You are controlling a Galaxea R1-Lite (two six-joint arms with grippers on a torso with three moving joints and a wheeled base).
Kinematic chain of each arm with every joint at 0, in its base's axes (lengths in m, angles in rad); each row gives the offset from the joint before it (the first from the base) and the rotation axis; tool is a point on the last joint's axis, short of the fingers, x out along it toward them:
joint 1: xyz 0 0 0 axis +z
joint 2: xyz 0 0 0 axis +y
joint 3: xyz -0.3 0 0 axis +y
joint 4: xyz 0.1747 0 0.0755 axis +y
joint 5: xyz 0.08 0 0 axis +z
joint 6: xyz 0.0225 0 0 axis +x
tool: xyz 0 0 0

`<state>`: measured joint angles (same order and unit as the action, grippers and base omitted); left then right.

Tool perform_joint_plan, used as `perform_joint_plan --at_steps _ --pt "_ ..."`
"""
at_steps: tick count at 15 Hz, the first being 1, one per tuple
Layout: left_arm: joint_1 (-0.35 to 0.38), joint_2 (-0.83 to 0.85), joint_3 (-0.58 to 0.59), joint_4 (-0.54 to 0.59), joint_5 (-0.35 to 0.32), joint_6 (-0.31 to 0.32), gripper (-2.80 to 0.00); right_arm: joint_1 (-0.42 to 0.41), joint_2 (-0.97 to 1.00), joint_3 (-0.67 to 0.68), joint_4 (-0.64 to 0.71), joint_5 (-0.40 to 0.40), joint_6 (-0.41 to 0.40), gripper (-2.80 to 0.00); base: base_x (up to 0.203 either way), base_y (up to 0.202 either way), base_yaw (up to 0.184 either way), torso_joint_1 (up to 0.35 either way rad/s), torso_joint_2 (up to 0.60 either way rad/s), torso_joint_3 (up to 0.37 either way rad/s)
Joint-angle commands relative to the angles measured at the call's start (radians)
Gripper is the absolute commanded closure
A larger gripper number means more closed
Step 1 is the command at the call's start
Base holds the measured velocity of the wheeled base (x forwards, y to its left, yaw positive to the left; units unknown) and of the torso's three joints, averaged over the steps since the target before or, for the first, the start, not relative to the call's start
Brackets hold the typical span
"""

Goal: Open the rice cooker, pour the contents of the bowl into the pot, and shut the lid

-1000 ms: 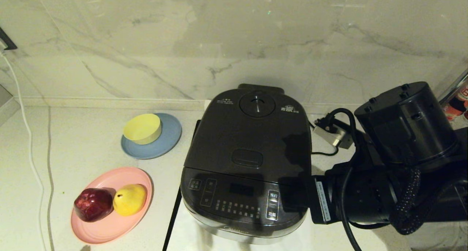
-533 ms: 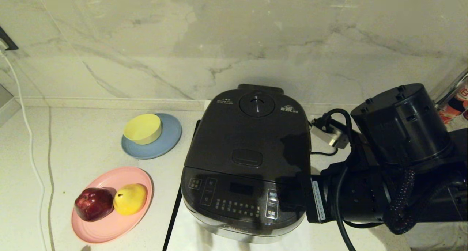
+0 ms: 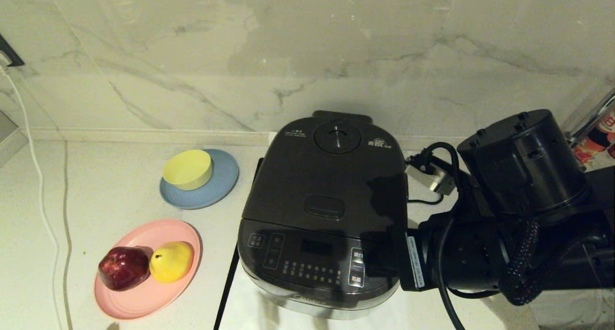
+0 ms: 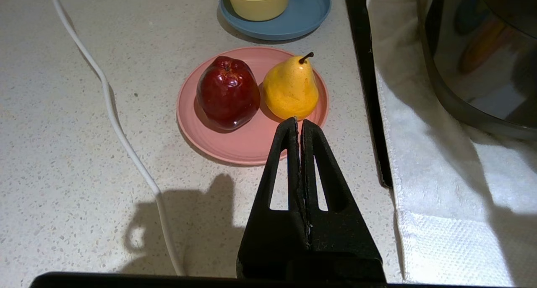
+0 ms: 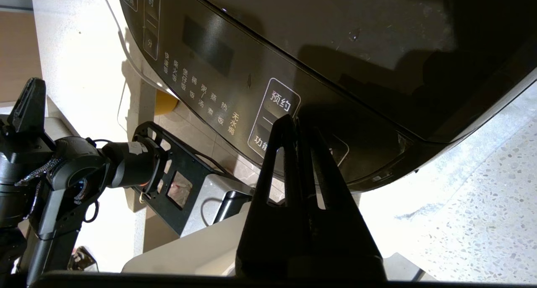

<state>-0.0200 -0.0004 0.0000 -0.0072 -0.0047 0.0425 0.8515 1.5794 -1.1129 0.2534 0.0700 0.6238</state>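
Observation:
The black rice cooker (image 3: 326, 214) stands at the counter's centre on a white cloth. Its lid (image 3: 331, 176) is down, with the vent knob (image 3: 337, 138) at the back and the release button (image 3: 325, 207) near the front. My right gripper (image 3: 379, 260) is shut and empty, its tips right over the panel's right-hand buttons (image 5: 275, 101), next to the right gripper (image 5: 295, 121) in the wrist view. My left gripper (image 4: 298, 121) is shut and empty, low over the counter in front of the pink plate. The pot is hidden under the lid. The teal bowl and the green contents are out of view.
A pink plate (image 3: 139, 301) holds a red apple (image 3: 123, 268) and a yellow pear (image 3: 171, 261). Behind it a yellow bowl (image 3: 187, 169) sits on a blue-grey plate (image 3: 218, 188). A white cable (image 3: 38, 186) runs along the left. The cooker's plug (image 3: 430, 174) lies at its right.
My right arm has shifted a little to the left, bringing its shut gripper further over the cooker's front panel. Nothing else has moved.

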Motion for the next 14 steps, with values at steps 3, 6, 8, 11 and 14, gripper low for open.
perform_joint_plan --at_steps 3,6,8,11,14 --pt "0.000 -0.001 0.009 0.000 0.000 0.000 0.00 0.000 -0.002 0.001 0.003 -0.001 0.004 0.00 0.000 0.000 0.000 0.000 0.00 0.000" --pt "0.000 -0.001 0.009 0.000 0.000 0.000 0.00 0.000 -0.006 0.005 0.003 -0.003 0.004 0.00 0.000 0.000 0.000 0.000 0.00 0.000" --pt "0.000 -0.001 0.009 0.000 0.000 0.000 0.00 0.001 -0.021 0.014 0.003 -0.003 0.003 0.00 0.000 0.000 0.000 0.000 0.00 0.000" --pt "0.000 -0.001 0.009 0.000 0.000 -0.001 0.00 0.001 -0.050 0.014 0.004 -0.002 0.004 0.00 0.000 0.000 0.000 0.000 0.00 0.000" --pt "0.000 -0.001 0.009 0.000 0.000 -0.001 0.00 0.001 -0.096 0.010 0.011 -0.002 0.004 0.00 0.000 0.000 0.000 0.000 0.00 0.000"
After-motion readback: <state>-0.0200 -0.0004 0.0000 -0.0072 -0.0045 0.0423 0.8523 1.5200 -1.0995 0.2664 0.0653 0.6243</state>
